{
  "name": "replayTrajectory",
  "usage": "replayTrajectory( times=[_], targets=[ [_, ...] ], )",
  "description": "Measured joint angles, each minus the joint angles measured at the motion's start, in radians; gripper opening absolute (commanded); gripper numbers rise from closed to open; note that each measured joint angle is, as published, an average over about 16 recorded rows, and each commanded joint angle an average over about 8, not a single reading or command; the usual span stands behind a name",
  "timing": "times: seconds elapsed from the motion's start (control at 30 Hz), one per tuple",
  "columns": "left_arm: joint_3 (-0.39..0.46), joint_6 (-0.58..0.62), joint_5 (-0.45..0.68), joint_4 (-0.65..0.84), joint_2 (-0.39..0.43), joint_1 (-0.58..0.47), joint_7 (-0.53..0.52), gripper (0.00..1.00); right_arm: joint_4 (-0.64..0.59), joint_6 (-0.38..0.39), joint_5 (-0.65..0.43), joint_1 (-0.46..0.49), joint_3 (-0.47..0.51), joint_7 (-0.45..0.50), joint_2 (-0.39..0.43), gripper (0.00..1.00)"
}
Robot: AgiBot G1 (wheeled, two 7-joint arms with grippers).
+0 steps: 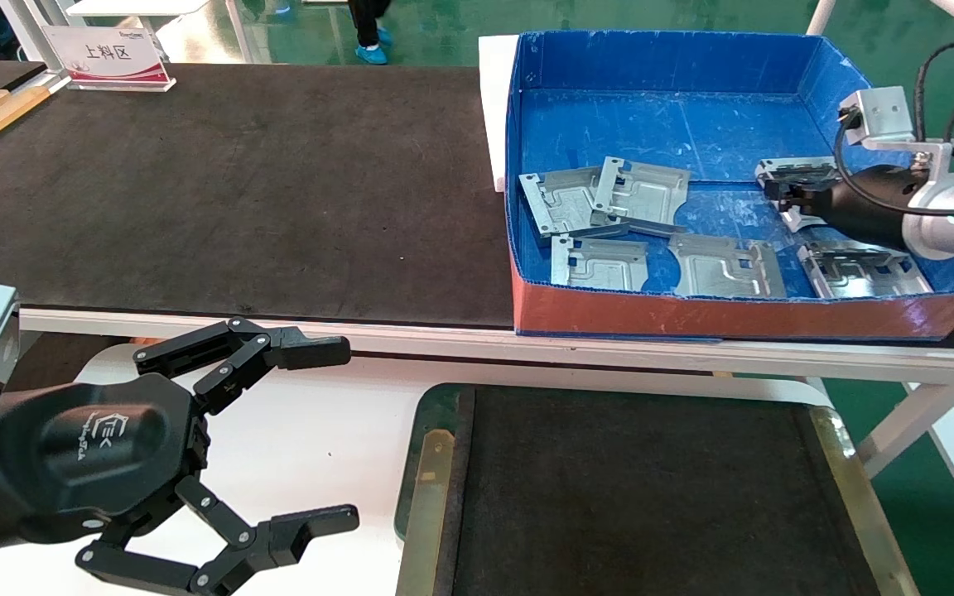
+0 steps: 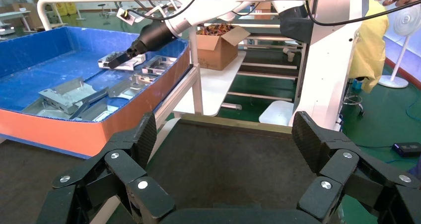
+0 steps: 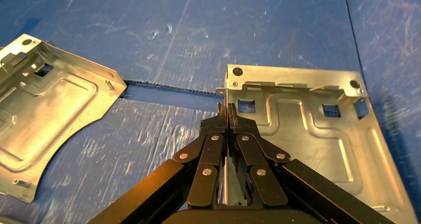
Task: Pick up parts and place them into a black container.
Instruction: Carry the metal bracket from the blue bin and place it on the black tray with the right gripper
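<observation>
Pick step: right tool (image 3: pixel 227 115) pinched on the edge of a part (image 3: pixel 303 134) in the blue box (image 1: pixel 659 62), next lift clear to the black container (image 1: pixel 634 497); left tool (image 1: pixel 311 434) parked wide by it

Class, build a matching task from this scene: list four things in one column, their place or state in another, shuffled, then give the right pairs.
Things:
1. left gripper
2. right gripper
3. black container
4. blue box

Places or states:
A. holds several metal parts lying on its floor
B. fingers wide open, holding nothing, beside the tray
C. fingers shut on the edge of a part
D. sits nearest the robot, no parts seen in it

Pairs: 1-B, 2-C, 3-D, 4-A
</observation>
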Motion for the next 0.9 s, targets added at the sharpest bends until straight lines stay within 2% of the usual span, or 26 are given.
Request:
replayTrajectory(
  times=[0.2,0.37,0.9],
  targets=[
    [0.000,0.000,0.000,0.000,0.000,0.000,0.000,1.00,0.024,-0.049,0.003,0.021,0.002,-0.027,0.020,0.00],
    [0.000,0.000,0.000,0.000,0.000,0.000,0.000,1.00,0.055,-0.145,0.009,0.047,0.004,-0.069,0.051,0.00],
    [0.000,0.000,0.000,0.000,0.000,0.000,0.000,1.00,0.163,-0.727,0.050,0.115,0.013,-0.308,0.203,0.00]
  ],
)
